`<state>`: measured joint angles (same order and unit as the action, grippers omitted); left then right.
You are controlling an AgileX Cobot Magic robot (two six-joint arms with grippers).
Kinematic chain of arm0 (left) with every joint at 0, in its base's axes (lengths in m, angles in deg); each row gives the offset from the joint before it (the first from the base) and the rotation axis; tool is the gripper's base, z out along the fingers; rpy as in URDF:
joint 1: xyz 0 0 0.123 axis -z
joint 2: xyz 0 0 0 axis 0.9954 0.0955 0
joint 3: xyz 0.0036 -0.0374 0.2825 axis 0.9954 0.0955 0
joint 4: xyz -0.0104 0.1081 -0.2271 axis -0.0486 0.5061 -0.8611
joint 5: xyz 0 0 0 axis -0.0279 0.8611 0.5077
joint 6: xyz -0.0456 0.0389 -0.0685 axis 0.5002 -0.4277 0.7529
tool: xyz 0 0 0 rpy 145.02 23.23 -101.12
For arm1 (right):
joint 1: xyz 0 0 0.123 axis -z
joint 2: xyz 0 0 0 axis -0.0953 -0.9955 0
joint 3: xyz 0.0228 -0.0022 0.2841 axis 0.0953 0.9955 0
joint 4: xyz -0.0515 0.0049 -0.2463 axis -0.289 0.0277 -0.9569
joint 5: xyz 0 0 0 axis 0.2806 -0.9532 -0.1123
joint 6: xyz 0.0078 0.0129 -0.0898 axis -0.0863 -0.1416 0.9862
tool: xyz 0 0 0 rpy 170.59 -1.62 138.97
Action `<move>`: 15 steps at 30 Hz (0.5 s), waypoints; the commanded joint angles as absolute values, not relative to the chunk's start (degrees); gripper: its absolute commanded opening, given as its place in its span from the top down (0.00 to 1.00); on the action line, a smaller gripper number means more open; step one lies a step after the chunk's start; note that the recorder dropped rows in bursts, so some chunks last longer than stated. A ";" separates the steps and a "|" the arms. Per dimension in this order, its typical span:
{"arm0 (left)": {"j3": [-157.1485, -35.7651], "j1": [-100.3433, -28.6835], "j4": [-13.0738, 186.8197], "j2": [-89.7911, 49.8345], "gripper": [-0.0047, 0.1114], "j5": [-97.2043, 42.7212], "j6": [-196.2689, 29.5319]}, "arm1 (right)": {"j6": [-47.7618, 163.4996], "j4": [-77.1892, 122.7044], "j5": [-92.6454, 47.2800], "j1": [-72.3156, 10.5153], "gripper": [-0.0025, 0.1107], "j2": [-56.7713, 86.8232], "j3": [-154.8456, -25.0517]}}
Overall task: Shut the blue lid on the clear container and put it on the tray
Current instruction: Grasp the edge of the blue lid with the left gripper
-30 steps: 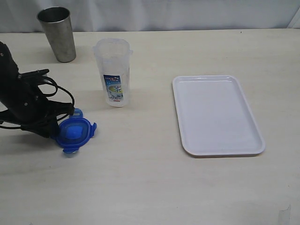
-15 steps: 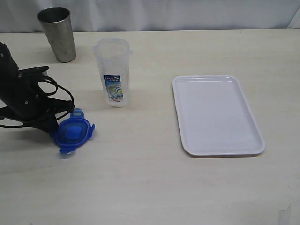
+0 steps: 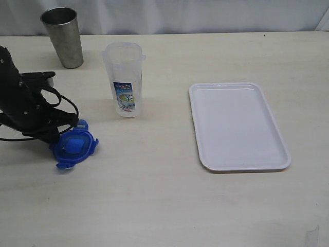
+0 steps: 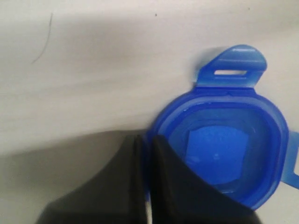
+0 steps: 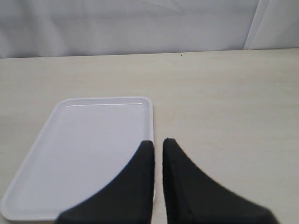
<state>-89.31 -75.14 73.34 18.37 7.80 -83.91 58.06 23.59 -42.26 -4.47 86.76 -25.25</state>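
The blue lid (image 3: 73, 145) is at the left of the table, tilted, with its flaps spread out. My left gripper (image 3: 54, 138) is shut on its rim; in the left wrist view the lid (image 4: 224, 144) lies at the right of the frame and the rim passes between the black fingers (image 4: 166, 177). The clear container (image 3: 124, 78) stands upright and uncovered behind the lid, label facing the front. The white tray (image 3: 237, 125) lies flat on the right with nothing on it. My right gripper (image 5: 158, 142) is shut on nothing, hovering high above the table, and does not show in the exterior view.
A grey steel cup (image 3: 62, 37) stands at the back left, behind my left arm (image 3: 20, 105). A white curtain (image 5: 131, 23) closes off the far edge of the table.
My left gripper has closed on the lid's rim and drawn it a little to the left. The container, tray and right gripper have not moved.
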 commanded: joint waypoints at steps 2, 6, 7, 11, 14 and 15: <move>-89.10 -75.04 75.88 18.55 0.96 5.99 -84.28 | 58.05 23.78 -42.34 -4.21 0.92 86.82 -25.05; -89.10 -75.04 75.96 18.31 0.96 5.69 -84.48 | 58.05 23.78 -42.34 -4.21 0.92 86.82 -25.05; -89.10 -75.04 76.30 18.16 0.96 5.83 -84.48 | 58.05 23.78 -42.34 -4.21 0.92 86.82 -25.05; -89.47 -75.04 76.38 16.04 0.96 5.88 -85.12 | 58.05 23.78 -42.34 -4.21 0.92 86.82 -25.05; -90.74 -75.04 76.38 13.67 0.96 6.97 -85.33 | 58.05 23.78 -42.34 -4.21 0.92 86.82 -25.05; -91.06 -75.04 76.38 12.89 0.96 7.32 -85.33 | 58.05 23.78 -42.34 -4.21 0.92 86.82 -25.05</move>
<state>-89.69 -75.14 76.17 15.59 6.95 -84.79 58.06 23.59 -42.26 -4.47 86.76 -25.25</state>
